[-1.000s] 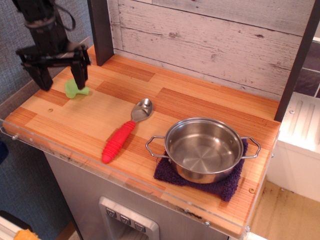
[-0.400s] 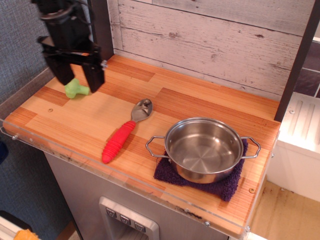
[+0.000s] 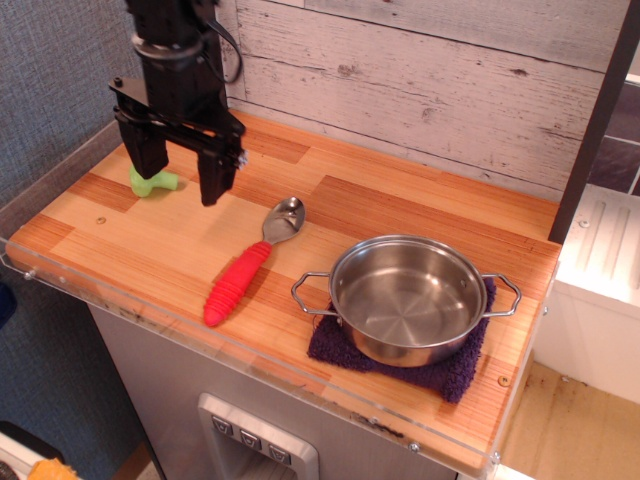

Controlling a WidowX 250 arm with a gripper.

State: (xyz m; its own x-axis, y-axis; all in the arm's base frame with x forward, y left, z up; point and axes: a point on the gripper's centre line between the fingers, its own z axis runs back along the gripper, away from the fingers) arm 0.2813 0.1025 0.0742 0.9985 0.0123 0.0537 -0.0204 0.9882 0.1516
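My black gripper (image 3: 182,172) hangs open above the left part of the wooden counter (image 3: 400,215), nothing between its two fingers. A small green object (image 3: 152,182) lies on the counter just left of it, partly hidden behind the left finger (image 3: 146,158). To the right and nearer the front lies a spoon (image 3: 250,262) with a red ribbed handle and a metal bowl, pointing away from the front edge. A steel pot (image 3: 407,298) with two handles stands empty on a dark purple cloth (image 3: 455,372) at the right.
A whitewashed plank wall (image 3: 420,80) backs the counter. Dark posts rise at the back left (image 3: 200,60) and right (image 3: 595,120). A clear strip lines the counter's front edge (image 3: 250,358).
The gripper has moved right along the counter, from left of the green object to its right side, staying open. Spoon, pot and cloth have not moved.
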